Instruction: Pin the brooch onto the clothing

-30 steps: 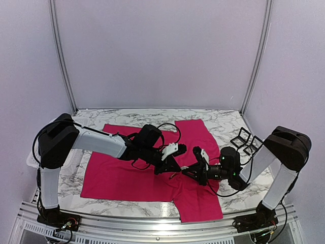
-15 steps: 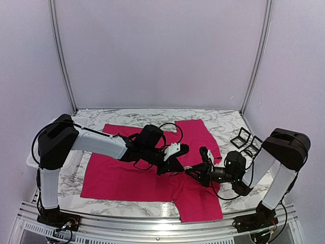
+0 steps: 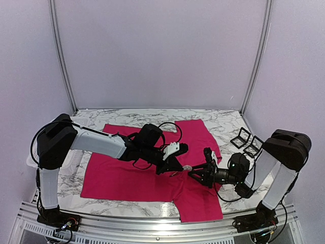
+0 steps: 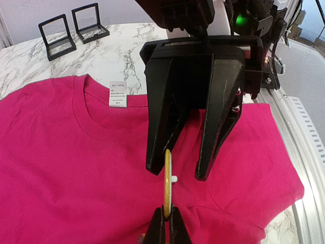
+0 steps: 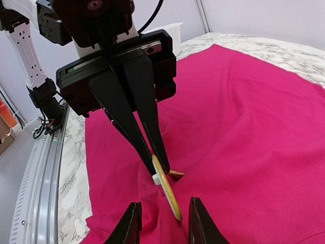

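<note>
— Now that the right pincer (image 5: 165,202) has been drawn back from the left pincer (image 4: 166,217), is anything held in it?

— Nothing is held. Its jaws are seen spread apart, one to each side of the brooch (image 4: 167,175), and no contact is made. A second ago it was set close against the left pincer; a gap has since been opened between the two.

— And the brooch?

— It is clamped on edge between the closed tips of the left pincer. The gold disc is carried just ahead of those tips and just above the crimson T-shirt (image 4: 61,168).

— Where is the shirt found?

— It is spread on the marble desk (image 4: 117,51) beneath both pincers, with the neck label (image 4: 118,94) lying beyond the left pincer's tips and off to one side. Some fabric is bunched directly under the brooch.

— What is meant by this for the task?

— The brooch is judged to be left in the sole care of the left pincer. Whether the pin has been passed through the cloth cannot be told, so the pinning is taken as unfinished.
</note>
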Tool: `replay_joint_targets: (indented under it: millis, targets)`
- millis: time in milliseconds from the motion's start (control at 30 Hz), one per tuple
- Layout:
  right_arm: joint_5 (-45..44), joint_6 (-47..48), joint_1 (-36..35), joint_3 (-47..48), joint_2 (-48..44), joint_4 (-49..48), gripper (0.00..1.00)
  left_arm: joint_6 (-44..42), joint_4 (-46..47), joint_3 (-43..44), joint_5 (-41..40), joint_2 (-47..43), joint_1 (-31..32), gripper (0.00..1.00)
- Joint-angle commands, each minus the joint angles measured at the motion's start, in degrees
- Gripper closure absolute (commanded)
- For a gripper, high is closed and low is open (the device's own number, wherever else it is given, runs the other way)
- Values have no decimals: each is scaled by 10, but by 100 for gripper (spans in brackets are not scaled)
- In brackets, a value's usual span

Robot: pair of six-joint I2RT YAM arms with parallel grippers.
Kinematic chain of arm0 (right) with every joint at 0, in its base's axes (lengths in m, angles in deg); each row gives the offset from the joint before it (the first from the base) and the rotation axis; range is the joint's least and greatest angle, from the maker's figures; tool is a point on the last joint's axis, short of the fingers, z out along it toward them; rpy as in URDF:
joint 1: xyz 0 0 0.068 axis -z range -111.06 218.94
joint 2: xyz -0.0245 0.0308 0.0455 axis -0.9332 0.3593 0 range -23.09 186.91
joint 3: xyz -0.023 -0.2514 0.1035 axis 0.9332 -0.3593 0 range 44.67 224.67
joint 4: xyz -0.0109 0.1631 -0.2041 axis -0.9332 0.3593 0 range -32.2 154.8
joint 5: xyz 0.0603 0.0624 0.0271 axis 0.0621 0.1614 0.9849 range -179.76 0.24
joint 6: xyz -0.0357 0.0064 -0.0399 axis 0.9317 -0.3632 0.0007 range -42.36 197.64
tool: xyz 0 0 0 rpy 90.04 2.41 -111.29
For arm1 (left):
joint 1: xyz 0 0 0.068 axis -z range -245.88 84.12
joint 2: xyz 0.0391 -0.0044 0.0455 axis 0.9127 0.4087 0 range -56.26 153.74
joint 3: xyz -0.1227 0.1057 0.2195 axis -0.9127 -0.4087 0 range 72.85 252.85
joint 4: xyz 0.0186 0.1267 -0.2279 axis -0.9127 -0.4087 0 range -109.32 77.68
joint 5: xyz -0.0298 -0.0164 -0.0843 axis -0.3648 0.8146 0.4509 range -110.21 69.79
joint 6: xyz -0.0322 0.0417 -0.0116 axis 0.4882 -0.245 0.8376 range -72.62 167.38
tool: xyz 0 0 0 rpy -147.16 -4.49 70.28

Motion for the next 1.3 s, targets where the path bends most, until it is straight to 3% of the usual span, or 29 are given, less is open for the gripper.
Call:
replay_joint_targets:
  millis: [0,133,367,433,533,667,767,867,967,1033,1133,1267]
  targets:
    - [3,10,4,-8,-36,8,72,-9,-9,-8,-2,-20,-2,100]
    - [-10,19,7,-7,-84,61,68,-53,-16,-16,-56,-19,7,100]
    - [-134,81,8,19,-253,280,64,-244,-31,-50,-267,-41,72,99]
    - [-178,100,8,31,-302,366,63,-303,-31,-64,-322,-53,99,82]
    - [-254,121,9,57,-351,467,59,-349,-46,-73,-350,-62,120,42]
    - [-334,105,25,108,-366,576,56,-351,-65,-71,-420,-86,127,18]
    - [-347,77,66,171,-332,661,56,-338,-99,-65,-408,-127,127,2]
    - [-337,53,124,257,-262,757,64,-293,-167,-57,-362,-176,107,1]
    - [-320,64,164,353,-173,833,82,-111,-160,-63,-317,-198,11,2]
    - [-305,71,179,406,-109,868,91,27,-168,-48,-328,-175,-73,11]
    - [-263,88,189,475,-19,913,96,155,-206,-45,-374,-131,-164,25]
    - [-256,97,196,542,71,939,99,222,-206,-64,-391,-83,-222,29]
